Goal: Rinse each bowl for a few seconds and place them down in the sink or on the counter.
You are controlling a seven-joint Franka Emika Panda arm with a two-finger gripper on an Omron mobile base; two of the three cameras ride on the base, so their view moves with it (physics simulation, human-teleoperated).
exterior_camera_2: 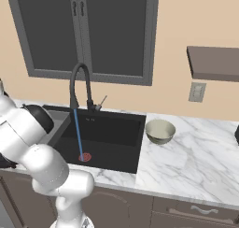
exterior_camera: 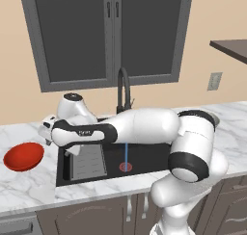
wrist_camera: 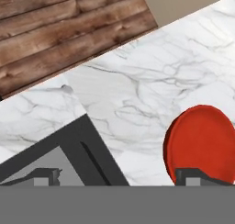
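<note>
Two bowls, red bowl [wrist_camera: 202, 142] part-hidden behind wide-spread end effector [wrist_camera: 119, 176], grey-beige bowl [exterior_camera_2: 160, 131] apart.

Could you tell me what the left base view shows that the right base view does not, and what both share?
Left base view alone: the red bowl on the counter left of the sink, and the arm stretched toward it over the grey ribbed tray.
Right base view alone: the whole grey-beige bowl on the counter right of the sink.
Both: the sink, the black tap running a blue stream onto the red drain, the window, and the dark shelf.
</note>
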